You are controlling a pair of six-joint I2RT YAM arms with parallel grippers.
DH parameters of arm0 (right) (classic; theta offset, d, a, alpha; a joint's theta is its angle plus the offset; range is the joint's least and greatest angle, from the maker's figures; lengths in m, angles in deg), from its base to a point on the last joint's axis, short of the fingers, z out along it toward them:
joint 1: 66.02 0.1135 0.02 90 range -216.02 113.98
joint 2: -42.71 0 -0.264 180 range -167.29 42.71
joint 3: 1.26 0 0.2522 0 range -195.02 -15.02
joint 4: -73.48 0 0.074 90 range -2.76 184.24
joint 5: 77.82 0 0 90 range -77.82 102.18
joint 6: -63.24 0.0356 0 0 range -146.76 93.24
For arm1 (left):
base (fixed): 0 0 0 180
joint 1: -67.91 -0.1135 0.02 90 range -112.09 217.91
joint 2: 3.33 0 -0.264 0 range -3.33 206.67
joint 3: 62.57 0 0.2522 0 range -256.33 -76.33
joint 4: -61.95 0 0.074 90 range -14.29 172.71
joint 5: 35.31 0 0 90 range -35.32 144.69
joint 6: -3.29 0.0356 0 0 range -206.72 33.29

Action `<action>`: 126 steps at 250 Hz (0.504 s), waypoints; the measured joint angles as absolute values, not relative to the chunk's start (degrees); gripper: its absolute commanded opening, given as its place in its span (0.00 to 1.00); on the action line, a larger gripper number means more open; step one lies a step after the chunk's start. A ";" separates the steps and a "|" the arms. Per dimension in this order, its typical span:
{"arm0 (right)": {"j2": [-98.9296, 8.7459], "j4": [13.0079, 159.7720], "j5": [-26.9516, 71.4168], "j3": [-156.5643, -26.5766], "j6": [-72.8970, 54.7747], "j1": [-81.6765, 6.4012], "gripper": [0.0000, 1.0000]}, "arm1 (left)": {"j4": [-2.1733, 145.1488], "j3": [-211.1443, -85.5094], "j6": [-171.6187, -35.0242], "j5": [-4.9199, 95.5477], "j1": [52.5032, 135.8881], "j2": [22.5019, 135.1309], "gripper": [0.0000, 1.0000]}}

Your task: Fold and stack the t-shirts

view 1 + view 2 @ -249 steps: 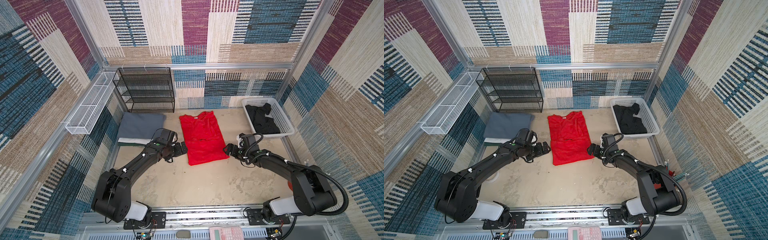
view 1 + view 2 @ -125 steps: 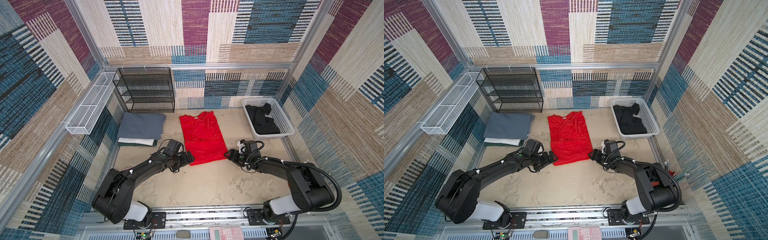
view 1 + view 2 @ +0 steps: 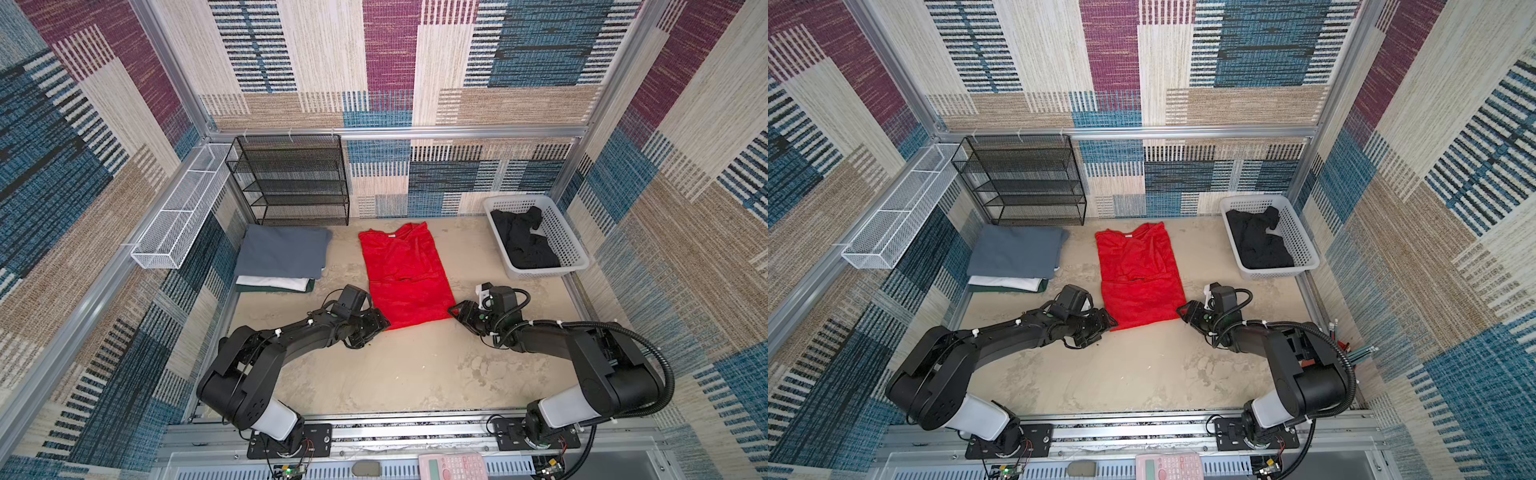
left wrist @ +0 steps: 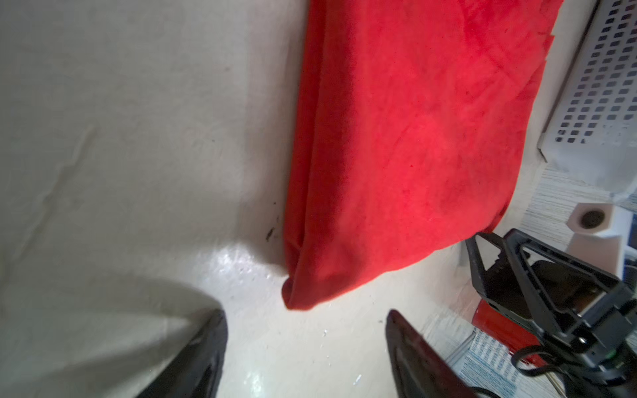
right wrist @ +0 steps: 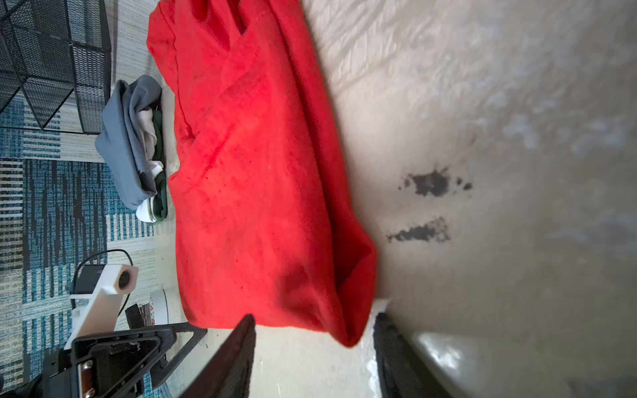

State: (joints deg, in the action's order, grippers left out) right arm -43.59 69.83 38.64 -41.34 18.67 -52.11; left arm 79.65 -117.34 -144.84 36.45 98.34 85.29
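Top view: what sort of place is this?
Likely a lab robot cell staged for laundry: carpet-tile walls in an aluminium frame, left arm and right arm bolted to a front rail, and a white laundry basket.

Both top views hang high above me, looking steeply down and forward over the whole worktop [image 3: 415, 374] to the back wall [image 3: 395, 62], nearly alike. My wrist cameras ride low and very close behind my left gripper [image 4: 305, 320] and my right gripper [image 5: 314, 322], facing the near hem of the red t-shirt [image 4: 413, 138] from opposite corners.
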 measured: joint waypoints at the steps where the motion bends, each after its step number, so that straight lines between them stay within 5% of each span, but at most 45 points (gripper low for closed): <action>1: -43.59 69.79 38.64 -41.32 18.67 -52.11 0.53 | 79.59 -117.34 -144.87 36.40 98.34 85.36 0.66; 49: -44.86 68.45 39.12 -41.24 19.06 -52.11 0.44 | 77.55 -118.65 -145.08 34.85 98.39 87.74 0.65; 126: -46.39 67.86 39.40 -41.28 19.06 -52.11 0.24 | 77.60 -120.75 -145.00 34.87 98.39 90.58 0.47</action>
State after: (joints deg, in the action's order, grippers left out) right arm -46.39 67.86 39.40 -41.28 19.06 -52.11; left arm 77.60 -120.75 -145.00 34.87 98.39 90.58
